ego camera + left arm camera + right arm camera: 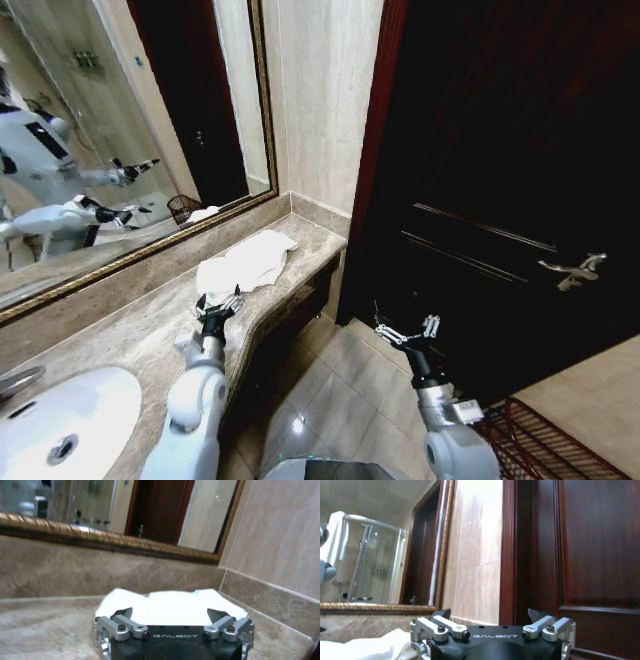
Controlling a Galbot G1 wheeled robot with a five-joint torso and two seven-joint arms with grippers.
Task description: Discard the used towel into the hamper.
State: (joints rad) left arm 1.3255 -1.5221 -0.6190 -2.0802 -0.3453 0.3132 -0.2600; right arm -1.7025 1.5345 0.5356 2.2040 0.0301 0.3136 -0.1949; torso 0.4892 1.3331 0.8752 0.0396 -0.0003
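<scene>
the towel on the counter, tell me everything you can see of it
The towel is white, soft-looking cloth, loosely folded and a little rumpled, lying flat on the beige marble counter near its far end by the wall corner, below the gold-framed mirror. One edge reaches toward the counter's front. The left gripper hovers open at its near edge, fingers either side, not yet gripping it as far as can be seen. Nothing else rests on it.

Left arm (195, 400): white rounded shell narrowing to a grey cylindrical wrist; left gripper (219, 303): black body carrying white "GALBOT" lettering, silver linkage fingers (119, 624) showing dark screws and black tips; right arm (455, 440): matching white and grey casing; right gripper (408, 331): wearing identical black-and-silver parts.
</scene>
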